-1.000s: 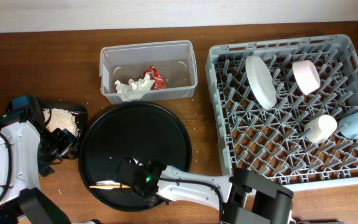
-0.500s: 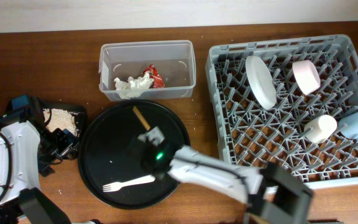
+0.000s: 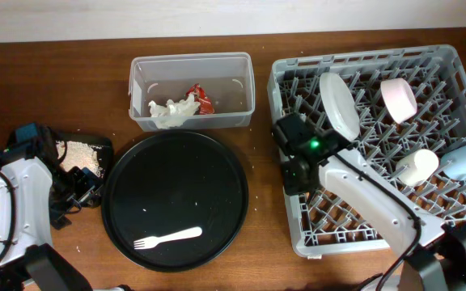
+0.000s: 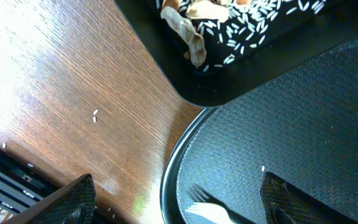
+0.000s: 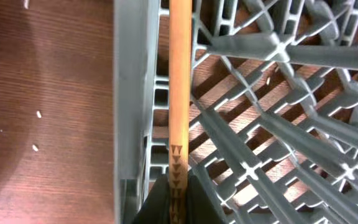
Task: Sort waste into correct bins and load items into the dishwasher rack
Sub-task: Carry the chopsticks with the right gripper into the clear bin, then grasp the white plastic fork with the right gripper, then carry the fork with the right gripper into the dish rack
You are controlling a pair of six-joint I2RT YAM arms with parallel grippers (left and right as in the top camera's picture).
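1. Two arms at the desk (image 3: 55, 81): the right tool (image 5: 176, 198) was clamped tight on a wooden chopstick (image 5: 179, 74), holding it over the left edge of the grey rack (image 3: 459, 65), just inside its wall.
2. The left tool (image 4: 179, 200) hung with its fingers spread wide and nothing in them, over where the shallow black tray (image 4: 185, 74) met the round black tray (image 3: 176, 186).
3. The white fork (image 3: 168, 238) lay on the round black tray, near its front.
4. The plate (image 3: 340, 105), bowl (image 3: 398, 99), white cup (image 3: 416, 166) and blue cup (image 3: 464, 160) sat in the rack.
5. The napkin (image 3: 172, 111) and wrapper (image 3: 201, 99) were in the clear tub (image 3: 140, 81).
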